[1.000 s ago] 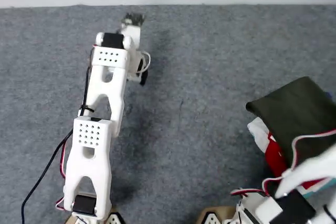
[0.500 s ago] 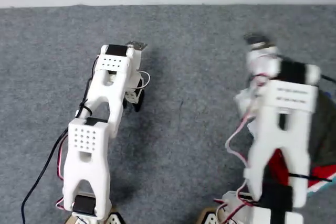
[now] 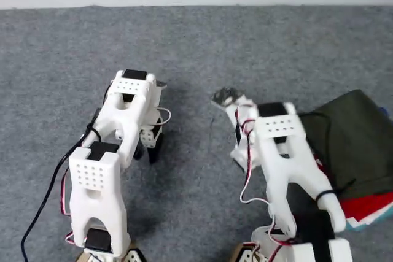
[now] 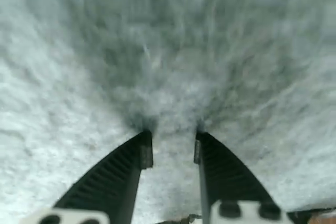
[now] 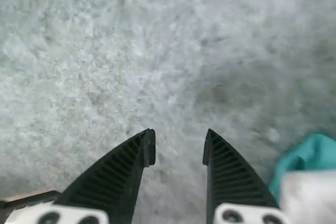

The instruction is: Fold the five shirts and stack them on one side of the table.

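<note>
While left hand (image 4: 170, 148) and right hand (image 5: 178, 148) gape empty | shirt stack (image 3: 356, 133) beside right arm (image 3: 284, 151)

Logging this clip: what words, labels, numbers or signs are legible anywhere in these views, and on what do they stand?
None: no text can be read in any view.
On the stack of shirts: plain cloth, no print visible.
On the grey table cover: no markings.
On the white arm shells: hole patterns but no lettering.
</note>
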`<state>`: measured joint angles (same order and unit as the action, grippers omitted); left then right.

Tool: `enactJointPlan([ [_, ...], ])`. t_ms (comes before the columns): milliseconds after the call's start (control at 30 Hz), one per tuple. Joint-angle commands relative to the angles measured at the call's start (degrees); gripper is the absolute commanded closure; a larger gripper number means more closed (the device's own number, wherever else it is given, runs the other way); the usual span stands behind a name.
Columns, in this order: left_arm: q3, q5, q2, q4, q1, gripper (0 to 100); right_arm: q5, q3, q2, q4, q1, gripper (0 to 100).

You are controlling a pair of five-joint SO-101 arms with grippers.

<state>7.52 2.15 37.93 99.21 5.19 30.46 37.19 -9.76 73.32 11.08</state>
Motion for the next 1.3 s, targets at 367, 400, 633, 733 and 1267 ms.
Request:
enactJointPlan([
  [367, -4.9, 0.0, 6.4, 1.3, 0.2, 93, 0.8, 9.5, 14.8, -14.7, 0.2, 85.1],
  [400, -5.0, 0.0, 6.7, 1.2, 0.2, 94, 0.8, 9.0, 15.1, -14.2, 0.2, 85.1],
  [633, -5.0, 0.1, 8.8, 1.4, -0.4, 99, 0.5, 8.8, 15.2, -14.2, 0.2, 85.1],
  [733, -5.0, 0.1, 8.8, 1.4, -0.4, 99, 0.5, 8.8, 15.2, -14.2, 0.2, 85.1],
  [1267, -5.0, 0.1, 8.8, 1.4, -0.4, 99, 0.5, 8.8, 15.2, -14.2, 0.2, 85.1],
])
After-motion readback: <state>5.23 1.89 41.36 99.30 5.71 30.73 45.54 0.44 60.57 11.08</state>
